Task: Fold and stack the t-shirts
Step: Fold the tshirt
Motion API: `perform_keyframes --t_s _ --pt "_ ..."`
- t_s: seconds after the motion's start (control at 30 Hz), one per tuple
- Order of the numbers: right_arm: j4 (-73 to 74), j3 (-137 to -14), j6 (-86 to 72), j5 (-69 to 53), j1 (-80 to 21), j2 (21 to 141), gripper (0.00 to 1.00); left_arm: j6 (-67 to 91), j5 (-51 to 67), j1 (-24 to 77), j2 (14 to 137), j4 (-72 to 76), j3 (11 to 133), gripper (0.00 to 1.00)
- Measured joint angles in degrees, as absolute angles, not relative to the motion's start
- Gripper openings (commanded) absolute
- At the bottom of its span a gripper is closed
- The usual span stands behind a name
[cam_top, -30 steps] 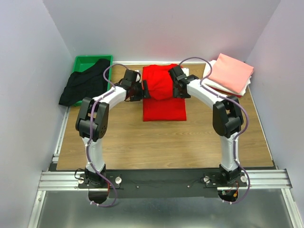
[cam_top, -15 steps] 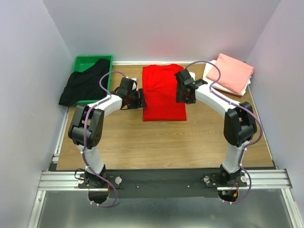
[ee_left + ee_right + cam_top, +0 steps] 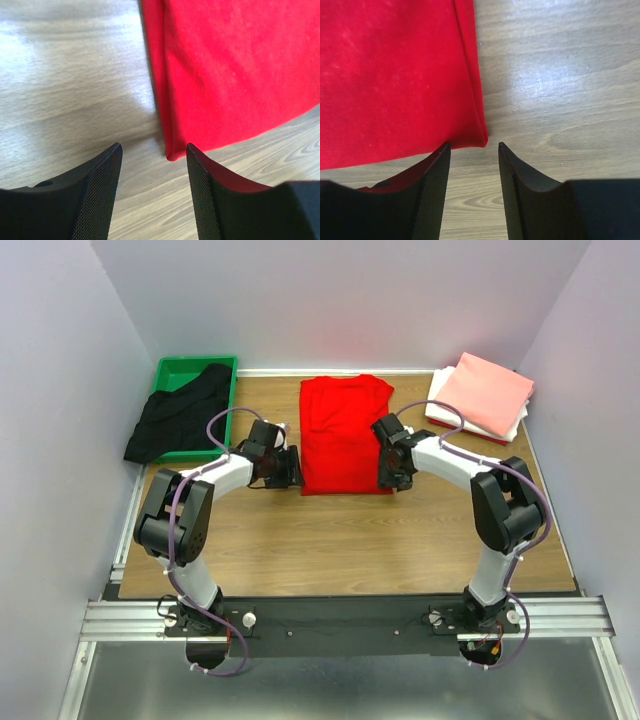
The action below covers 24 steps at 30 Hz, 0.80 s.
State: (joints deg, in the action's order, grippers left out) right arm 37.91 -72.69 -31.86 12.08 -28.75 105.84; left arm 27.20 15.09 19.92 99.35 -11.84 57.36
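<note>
Found left fingers (image 3: pixel 294 468) and right fingers (image 3: pixel 386 472) part-open, holding nothing, poised at red t-shirt's (image 3: pixel 343 435) near corners. Judged likely to pinch layers together, keeping fold.

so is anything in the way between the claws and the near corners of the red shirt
Nothing visible. In the wrist views the left claw and the right claw each stand open around a near corner of the red t-shirt, with only bare wooden table beside it.

Wooden table (image 3: pixel 330 540), pale lavender walls (image 3: pixel 60 390)
</note>
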Motion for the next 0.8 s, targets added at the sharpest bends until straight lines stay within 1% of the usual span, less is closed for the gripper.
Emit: perform_keyframes --t_s 0.27,0.33,0.5,0.73,0.8 --pt "35.6 -70.2 -32.9 10.8 -28.8 105.7 0.45 27.3 15.5 20.9 99.3 -11.5 56.8 0.61" --pt "35.2 -69.8 -33.0 10.8 -28.8 105.7 0.43 27.4 15.6 21.1 99.3 -11.4 56.4 0.56" --pt "34.2 -69.0 -33.0 10.6 -28.8 105.7 0.42 27.5 15.7 21.7 99.3 -11.1 55.9 0.55" --pt "33.1 -68.3 -33.3 10.5 -28.8 105.7 0.36 27.7 15.7 22.3 99.3 -10.3 55.5 0.48" --pt "32.9 -68.2 -33.4 10.3 -28.8 105.7 0.35 27.7 15.7 22.5 99.4 -10.4 55.5 0.48"
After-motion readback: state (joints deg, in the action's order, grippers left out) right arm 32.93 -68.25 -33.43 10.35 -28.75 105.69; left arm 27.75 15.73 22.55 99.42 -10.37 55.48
